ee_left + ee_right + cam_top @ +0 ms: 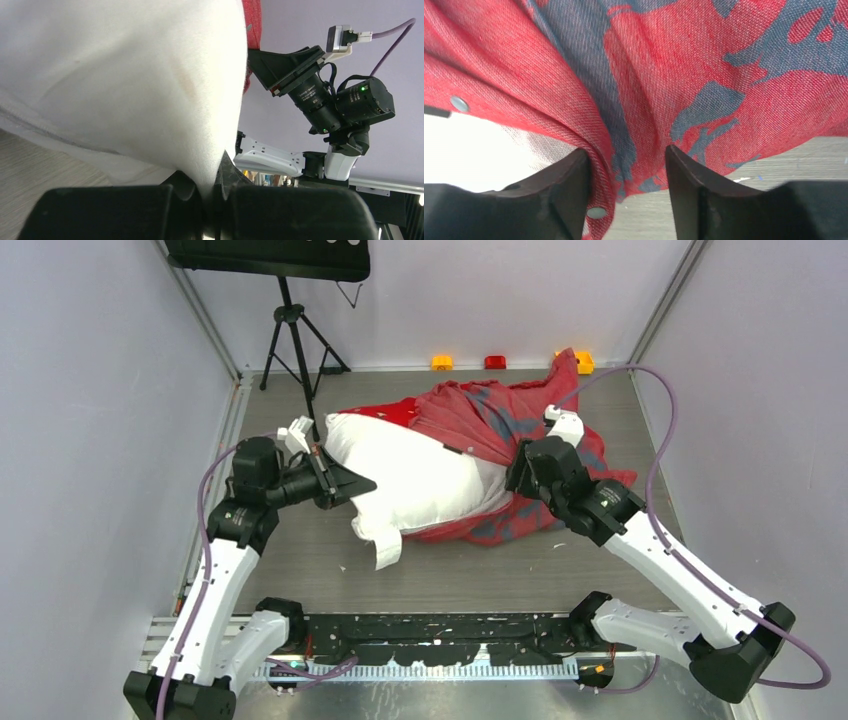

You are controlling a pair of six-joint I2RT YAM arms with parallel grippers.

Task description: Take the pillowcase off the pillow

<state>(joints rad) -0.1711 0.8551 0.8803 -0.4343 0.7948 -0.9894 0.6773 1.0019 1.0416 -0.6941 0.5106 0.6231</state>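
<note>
The white pillow (410,475) is held up by its left end over the middle of the table with its tag (388,550) hanging at the near left end. The red pillowcase (500,410) is bunched back over its right half, duller reverse side showing. My left gripper (352,485) is shut on a pinch of the pillow's white cloth (150,85) at its left end (216,172). My right gripper (520,475) is open at the pillowcase's hem. Its jaws (626,150) stand apart around a hanging fold of red and blue cloth (644,90) with metal snaps (596,212).
A black tripod (295,340) stands at the back left. Orange (441,362), red (495,362) and orange (585,362) blocks sit along the back wall. Grey walls close both sides. Bare table (470,575) lies in front of the pillow.
</note>
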